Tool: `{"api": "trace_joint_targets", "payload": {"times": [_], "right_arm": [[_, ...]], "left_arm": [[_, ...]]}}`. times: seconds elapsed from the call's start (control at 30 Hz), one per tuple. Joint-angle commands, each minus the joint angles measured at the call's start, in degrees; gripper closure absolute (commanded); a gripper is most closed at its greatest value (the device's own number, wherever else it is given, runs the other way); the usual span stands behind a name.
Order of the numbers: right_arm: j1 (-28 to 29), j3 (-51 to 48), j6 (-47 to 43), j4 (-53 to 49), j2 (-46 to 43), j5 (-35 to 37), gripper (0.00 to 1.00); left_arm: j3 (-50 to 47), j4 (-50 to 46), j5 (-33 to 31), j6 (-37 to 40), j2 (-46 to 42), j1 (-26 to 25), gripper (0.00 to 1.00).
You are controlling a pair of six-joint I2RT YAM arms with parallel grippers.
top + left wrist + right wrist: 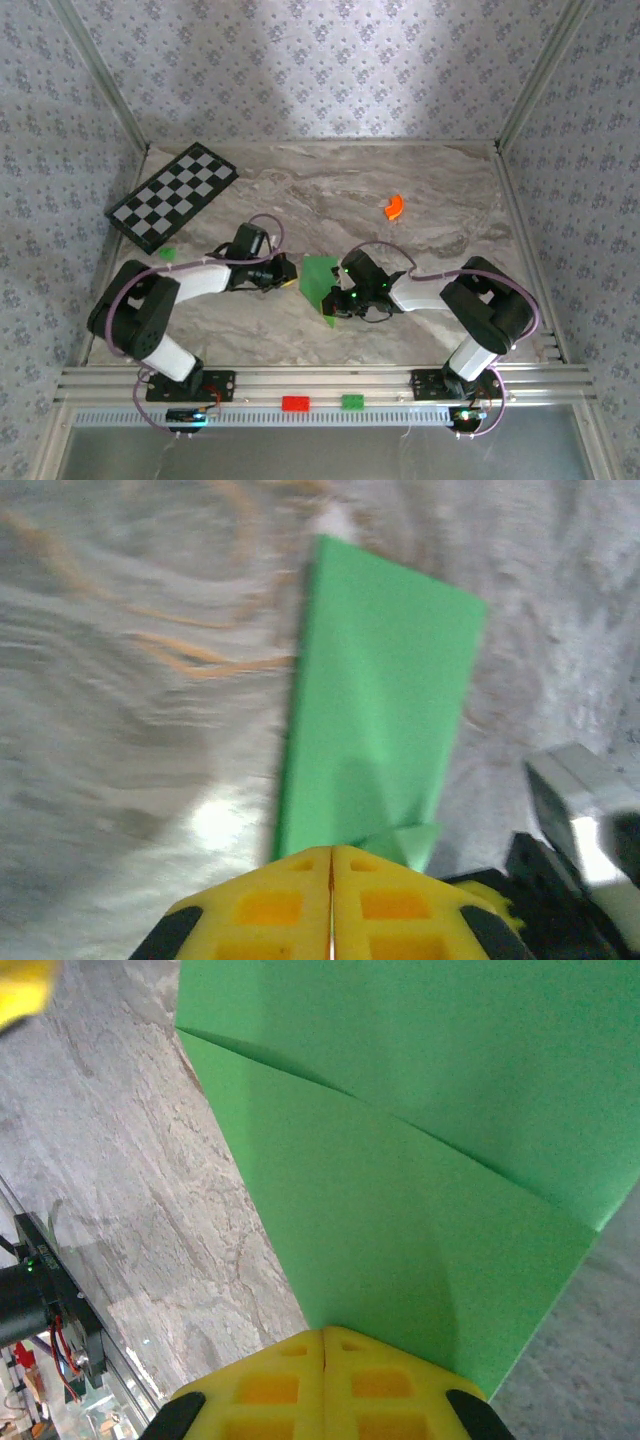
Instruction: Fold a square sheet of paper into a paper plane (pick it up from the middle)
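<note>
Bright green, thin and matte, the square sheet of paper (318, 278) lies mid-surface (440, 190), toward the near edge, already carrying diagonal creases. I'd call it feather-light, floppy and easily crumpled, and slick on this marble, so the hold wants to be a flat pinch on a folded edge, where the layers stiffen it. The left jaws are closed tight at its left edge and the right jaws are closed tight at its near right edge. Whether either is pinching paper or just pressing on it, I can't tell. Count: one sheet, one checkered board (175, 195) at the far left corner, one tiny green block (168, 253) beside it, one orange curved piece (393, 207) far right.
</note>
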Motion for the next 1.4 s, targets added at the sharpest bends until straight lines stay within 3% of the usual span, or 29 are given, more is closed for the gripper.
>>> {"api": "trace_joint_targets", "payload": {"times": [0.0,0.13,0.33,0.63,0.73,0.93,1.37], "right_arm": [[-0.4,-2.0,-1.6,-9.6,3.0,3.3,1.0],[-0.4,-1.6,-1.7,-9.6,3.2,3.3,1.0],[-0.4,-1.0,-2.0,-9.9,2.5,2.9,0.99],[0.1,3.2,-4.7,-12.0,-4.6,1.0,0.96],[0.7,4.1,-4.4,-10.5,-3.5,-1.3,0.95],[0.7,1.3,-3.9,-11.9,-0.6,1.1,0.95],[-1.7,-6.5,-6.4,-19.1,-18.8,3.8,0.9]], "left_arm": [[1.3,-0.3,-0.3,1.9,-1.4,-3.6,0.91],[2.6,1.2,0.7,2.5,2.8,-7.4,0.91],[2.7,0.6,-0.9,1.9,9.2,-8.3,0.97],[-0.8,-0.8,-3.8,0.9,10.3,-8.3,1.0],[-1.3,-0.4,-3.8,0.7,10.3,-8.3,1.0],[-1.1,-0.7,-4.0,0.1,9.8,-8.4,1.0],[-5.8,5.6,-8.4,-10.4,5.2,-11.0,1.0]]}}
